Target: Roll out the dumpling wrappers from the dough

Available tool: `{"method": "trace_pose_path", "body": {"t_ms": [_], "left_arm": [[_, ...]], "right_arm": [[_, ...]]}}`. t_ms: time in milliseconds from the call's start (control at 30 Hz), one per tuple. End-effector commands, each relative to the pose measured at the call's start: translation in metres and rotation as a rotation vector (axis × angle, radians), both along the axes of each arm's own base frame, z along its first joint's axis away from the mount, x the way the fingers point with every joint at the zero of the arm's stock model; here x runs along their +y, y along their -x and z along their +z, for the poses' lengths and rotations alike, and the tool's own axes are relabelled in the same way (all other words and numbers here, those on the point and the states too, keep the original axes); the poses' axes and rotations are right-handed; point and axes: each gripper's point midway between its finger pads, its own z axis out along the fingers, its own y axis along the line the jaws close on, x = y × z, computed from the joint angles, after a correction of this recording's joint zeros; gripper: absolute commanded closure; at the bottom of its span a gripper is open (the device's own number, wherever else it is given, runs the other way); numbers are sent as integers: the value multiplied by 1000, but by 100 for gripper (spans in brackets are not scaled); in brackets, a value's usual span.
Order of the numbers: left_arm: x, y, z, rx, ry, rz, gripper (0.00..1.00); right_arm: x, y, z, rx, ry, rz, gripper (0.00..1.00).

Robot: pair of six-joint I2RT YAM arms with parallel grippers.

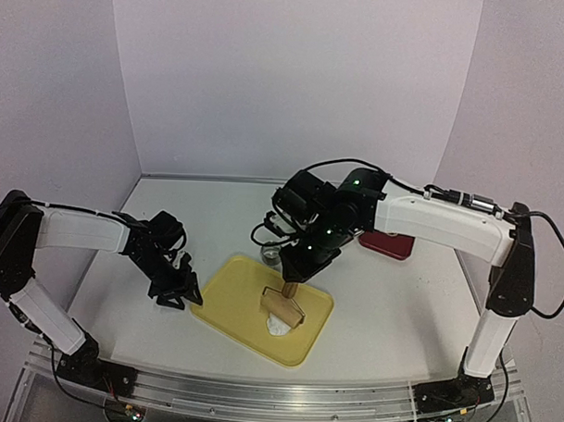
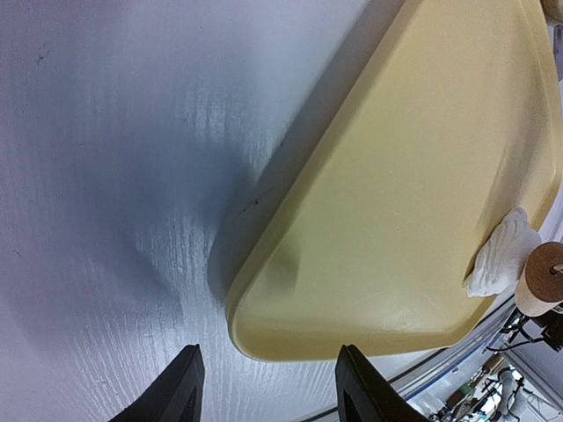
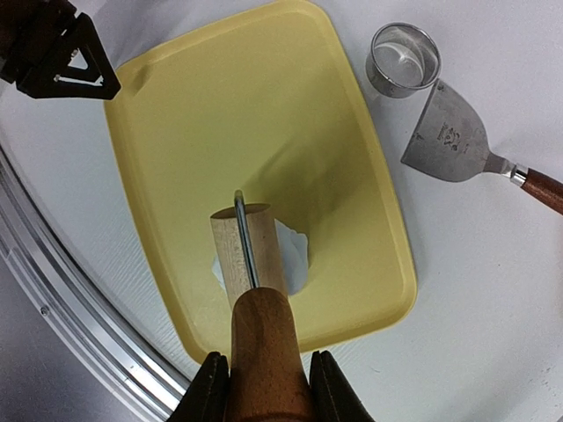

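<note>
Top view: right gripper (image 1: 295, 278) clamps the roller (image 1: 283, 306) handle, with the barrel above the dough (image 1: 278, 328), lower centre, on the yellow tray (image 1: 228, 292). Left wrist: left gripper (image 2: 268, 387) spread at frame bottom, near the tray corner. Right wrist: dough under barrel, centre frame.

The dough (image 3: 296, 257) was a soft, matte white mass, squashed low with ragged edges. It lay toward the near end of the yellow board (image 3: 264, 132), mostly hidden beneath the wooden roller (image 3: 224, 251).
</note>
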Motion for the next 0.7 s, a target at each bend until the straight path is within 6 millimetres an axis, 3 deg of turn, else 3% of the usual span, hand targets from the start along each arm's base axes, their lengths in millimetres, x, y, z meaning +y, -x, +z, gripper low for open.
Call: {"method": "trace_pose_path", "body": {"t_ms": [0, 200, 467, 667], "left_arm": [[5, 1, -9, 10, -24, -7, 49], [8, 3, -19, 27, -48, -20, 53], [12, 6, -35, 48, -81, -35, 62], [20, 7, -46, 51, -128, -48, 71]], "right_arm": [[-8, -1, -23, -33, 116, 11, 100], [-11, 0, -39, -55, 190, 6, 100], [-36, -1, -64, -64, 329, -53, 100], [-41, -8, -53, -101, 335, -113, 100]]}}
